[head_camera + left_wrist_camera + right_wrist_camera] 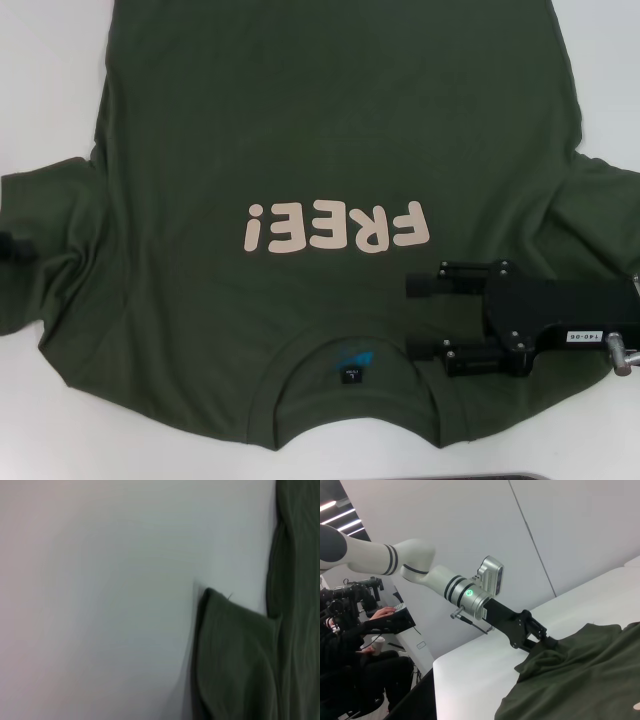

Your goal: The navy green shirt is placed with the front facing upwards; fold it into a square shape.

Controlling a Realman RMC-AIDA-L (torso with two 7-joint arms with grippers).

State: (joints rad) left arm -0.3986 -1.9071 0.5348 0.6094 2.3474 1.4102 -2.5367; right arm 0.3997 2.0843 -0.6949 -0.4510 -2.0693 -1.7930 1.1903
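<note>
The navy green shirt (320, 130) lies spread front-up on the white table (50, 80), collar towards me, with the pink "FREE!" lettering (335, 225) and the black neck label (352, 374) showing. My right gripper (412, 316) is open just above the shirt, beside the collar on the right shoulder, fingers pointing left. My left gripper (10, 248) barely shows at the left sleeve's edge. In the right wrist view my left gripper (549, 643) is closing on the sleeve, whose cloth (590, 675) bunches up to it. The left wrist view shows the sleeve's edge (235, 660).
The shirt's hem runs out of the head view at the far side. Bare table lies left of the sleeve (100, 605). The table's edge (440, 680) shows in the right wrist view, with people seated at a desk (350, 630) beyond it.
</note>
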